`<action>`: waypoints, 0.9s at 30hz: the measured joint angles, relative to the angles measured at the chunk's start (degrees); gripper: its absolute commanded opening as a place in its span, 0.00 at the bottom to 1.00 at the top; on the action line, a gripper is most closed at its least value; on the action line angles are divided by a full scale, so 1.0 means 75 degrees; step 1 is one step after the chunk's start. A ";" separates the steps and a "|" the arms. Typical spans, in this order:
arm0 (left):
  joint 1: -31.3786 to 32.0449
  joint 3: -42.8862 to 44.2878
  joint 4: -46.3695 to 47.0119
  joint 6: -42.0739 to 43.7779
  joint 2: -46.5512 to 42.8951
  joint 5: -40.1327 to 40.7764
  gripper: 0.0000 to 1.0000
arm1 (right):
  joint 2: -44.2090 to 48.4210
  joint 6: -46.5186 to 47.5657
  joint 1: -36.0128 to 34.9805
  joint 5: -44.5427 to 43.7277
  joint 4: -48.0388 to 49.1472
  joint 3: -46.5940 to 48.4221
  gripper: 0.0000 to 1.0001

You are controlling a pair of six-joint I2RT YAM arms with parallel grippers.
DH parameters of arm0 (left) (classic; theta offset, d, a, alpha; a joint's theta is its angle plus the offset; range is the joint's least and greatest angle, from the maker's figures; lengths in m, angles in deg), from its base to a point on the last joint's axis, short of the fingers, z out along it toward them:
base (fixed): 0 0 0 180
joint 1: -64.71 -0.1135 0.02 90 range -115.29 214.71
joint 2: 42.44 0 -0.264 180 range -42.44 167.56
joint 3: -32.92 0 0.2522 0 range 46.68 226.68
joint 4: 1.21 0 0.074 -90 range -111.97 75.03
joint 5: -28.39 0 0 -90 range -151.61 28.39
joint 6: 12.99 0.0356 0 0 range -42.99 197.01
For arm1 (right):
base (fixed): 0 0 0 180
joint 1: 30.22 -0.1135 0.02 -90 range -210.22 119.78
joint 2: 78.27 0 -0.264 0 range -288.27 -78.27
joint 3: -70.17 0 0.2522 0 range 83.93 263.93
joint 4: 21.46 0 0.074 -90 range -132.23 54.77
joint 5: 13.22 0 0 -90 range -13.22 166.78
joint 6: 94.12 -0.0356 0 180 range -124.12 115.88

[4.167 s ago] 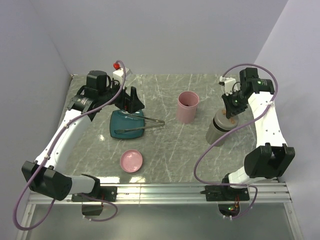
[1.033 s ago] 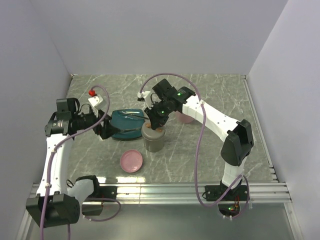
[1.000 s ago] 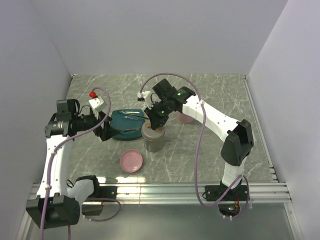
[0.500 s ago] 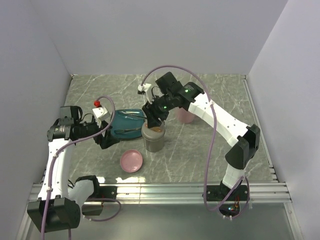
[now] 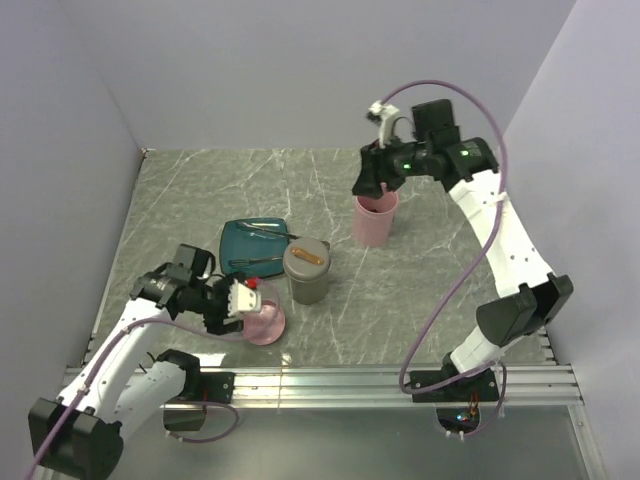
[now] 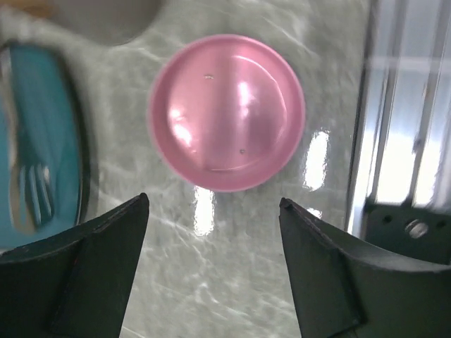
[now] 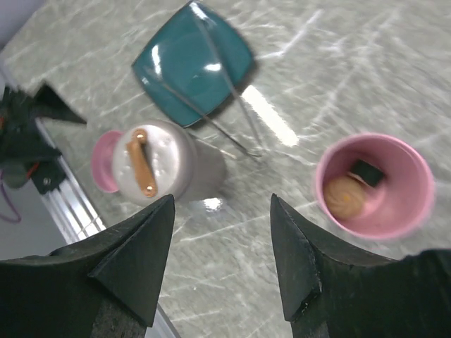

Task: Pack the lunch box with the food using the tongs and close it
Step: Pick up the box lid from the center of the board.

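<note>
Nearest us, our left gripper [image 6: 211,211] hangs spread and empty just beside the pink lid [image 6: 227,113], lying on the table [image 6: 211,296]. Past the closed grey jar [image 5: 305,272], the tongs [image 7: 237,105] rest unheld on the teal plate [image 7: 169,63]. Farthest, our right gripper [image 7: 222,204] gapes empty near the pink cup [image 7: 318,184], which holds a beige piece [image 7: 343,197] and a dark piece [image 7: 366,171] (other food we cannot see); we judge packing largely done, the lid yet to go on

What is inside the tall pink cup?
Inside the pink cup sit a round beige-brown piece and a dark piece. Anything lying under them is covered, so I cannot tell whether more food is in there.
</note>
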 measured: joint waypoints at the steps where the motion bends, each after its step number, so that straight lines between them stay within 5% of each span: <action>1: 0.0312 -0.0119 0.0082 0.0213 0.0000 0.0178 0.77 | 0.0099 -0.0035 0.0230 0.0032 0.0003 -0.0079 0.64; 8: 0.2171 -0.0874 0.0466 0.1364 0.0493 0.1355 0.67 | 0.0822 -0.0096 0.0906 0.0207 0.0035 -0.0664 0.66; 20: 0.4199 -0.1265 0.1495 0.1448 0.1588 0.2422 0.49 | 0.0924 -0.0233 0.1026 0.0396 0.0105 -0.0749 0.70; 27: 0.4514 -0.1317 0.1751 0.1046 0.1845 0.2515 0.20 | 0.0930 -0.0265 0.1081 0.0434 0.0192 -0.0854 0.70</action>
